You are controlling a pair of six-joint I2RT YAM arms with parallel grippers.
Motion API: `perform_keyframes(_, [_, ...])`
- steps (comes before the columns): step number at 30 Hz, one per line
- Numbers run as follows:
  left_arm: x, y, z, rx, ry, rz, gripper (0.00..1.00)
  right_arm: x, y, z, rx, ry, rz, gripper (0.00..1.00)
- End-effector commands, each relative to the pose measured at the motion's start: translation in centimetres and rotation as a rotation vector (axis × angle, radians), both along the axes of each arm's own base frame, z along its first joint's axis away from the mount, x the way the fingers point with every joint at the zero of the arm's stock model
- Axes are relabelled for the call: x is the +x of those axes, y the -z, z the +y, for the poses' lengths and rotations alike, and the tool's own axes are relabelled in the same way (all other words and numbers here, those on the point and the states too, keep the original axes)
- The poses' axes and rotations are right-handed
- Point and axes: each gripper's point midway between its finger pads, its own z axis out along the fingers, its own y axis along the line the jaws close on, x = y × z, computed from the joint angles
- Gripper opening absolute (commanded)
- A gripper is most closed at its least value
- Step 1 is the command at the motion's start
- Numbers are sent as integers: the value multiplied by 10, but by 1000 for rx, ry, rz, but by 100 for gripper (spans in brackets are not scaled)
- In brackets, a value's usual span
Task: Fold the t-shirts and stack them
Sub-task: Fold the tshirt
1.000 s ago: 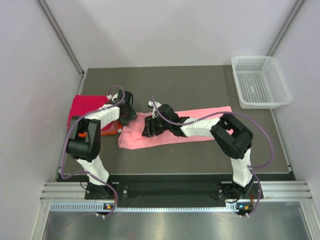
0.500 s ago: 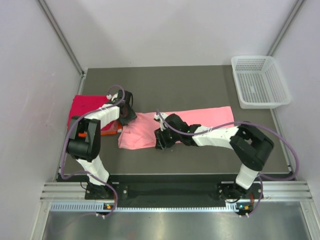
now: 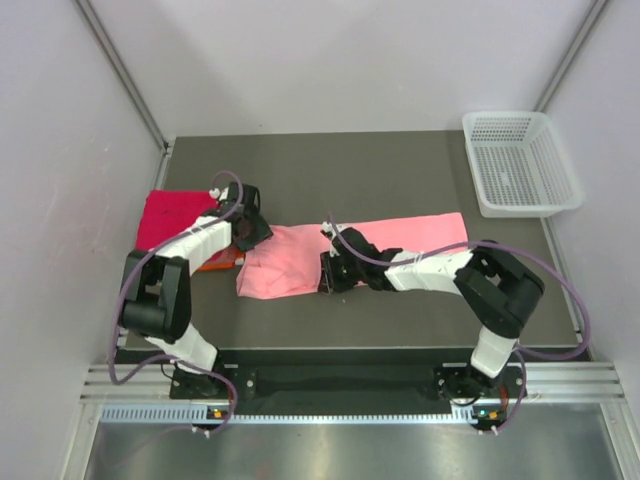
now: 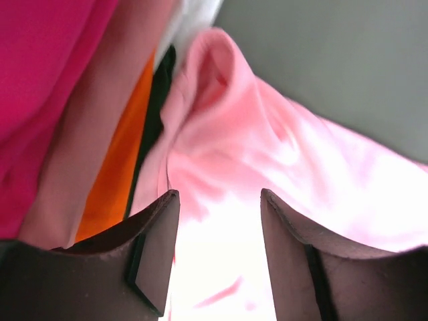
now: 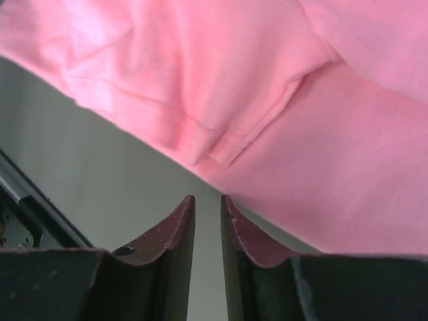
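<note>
- On the left end of the salmon-pink t-shirt, my left gripper hangs with its jaws well apart, cloth beneath them and nothing gripped.
- At that shirt's near edge, about mid-length, my right gripper is almost closed; the thin slit shows only bare worktop, no cloth.
- That shirt lies as a long strip, left to right.
- Touching its left end, the folded magenta-red t-shirt lies with the orange t-shirt showing under its edge.
</note>
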Motion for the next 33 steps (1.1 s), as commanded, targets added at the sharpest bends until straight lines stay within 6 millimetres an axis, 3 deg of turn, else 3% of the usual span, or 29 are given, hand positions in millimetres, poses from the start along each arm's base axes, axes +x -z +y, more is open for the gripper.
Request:
perform_keyframes(1, [1,-44,-8,-62,50,-147,57,20,-9,17,80,97,27,22])
perform_keyframes(6, [-21,-57,-12,-99,56,-149,56,24,1,15,73,146,43,18])
perform_keyframes(11, [-62,-30,-40,-197,107,-76,54,28,-3,10,94,183,32,22])
perform_keyframes(14, [-77,-16,-56,-268,129,-63,53,30,-7,8,109,196,26,23])
perform_keyframes(17, [-86,-3,-68,-319,154,-26,43,33,-8,8,117,208,22,25])
perform_keyframes(20, [-87,7,-69,-315,156,-3,37,35,-11,7,125,211,20,25])
perform_keyframes(33, [-97,22,-44,-182,111,45,36,39,-30,6,167,196,-22,30])
